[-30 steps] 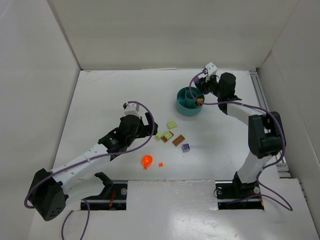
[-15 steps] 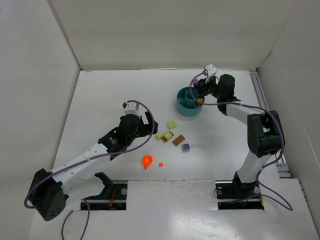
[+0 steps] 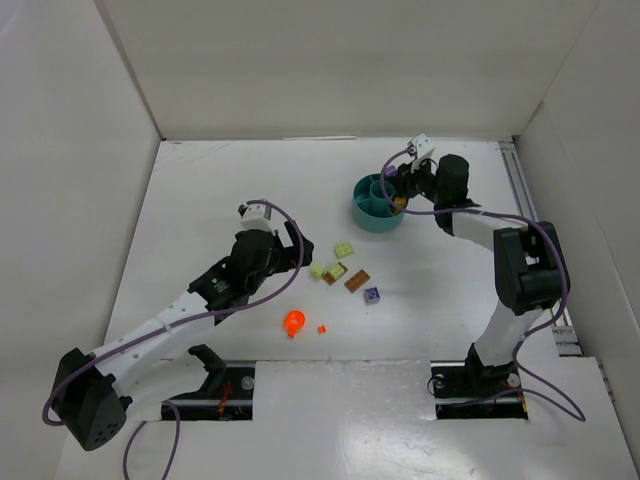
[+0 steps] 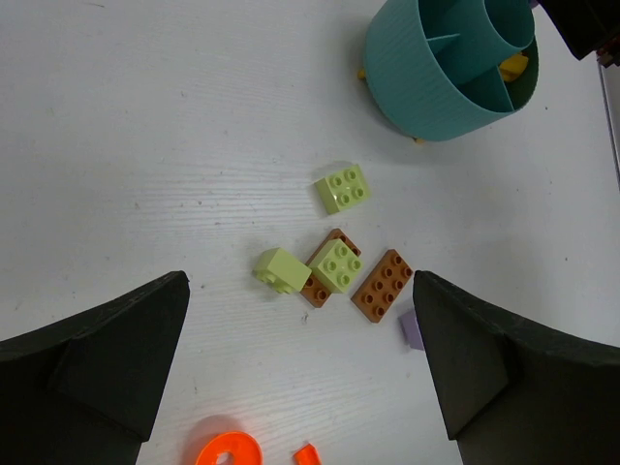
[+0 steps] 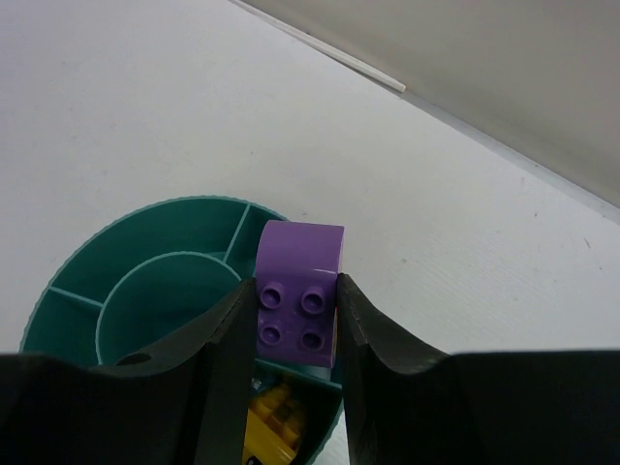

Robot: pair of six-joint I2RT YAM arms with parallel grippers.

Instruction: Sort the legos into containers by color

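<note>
The round teal tub [image 3: 376, 215] stands at the back right; it also shows in the left wrist view [image 4: 436, 82] and the right wrist view [image 5: 145, 291]. My right gripper [image 3: 400, 187] hangs over the tub's right rim, shut on a purple brick [image 5: 298, 305]. A yellow brick [image 5: 276, 426] lies in the wedge below it. My left gripper [image 4: 300, 378] is open and empty above the loose legos: two yellow-green bricks [image 4: 343, 188] [image 4: 282, 270], a green-on-brown stack [image 4: 334, 266], a brown brick [image 4: 382, 285], a purple one [image 4: 411, 327], an orange ring [image 4: 228, 450] and a tiny orange-red piece [image 4: 307, 454].
White walls close in the table on the left, back and right. A metal rail [image 3: 520, 190] runs along the right edge. The arm bases [image 3: 220, 385] sit at the near edge.
My right gripper has tilted and dipped slightly toward the tub with the purple brick. My left arm has risen a little. The loose legos have not moved.
</note>
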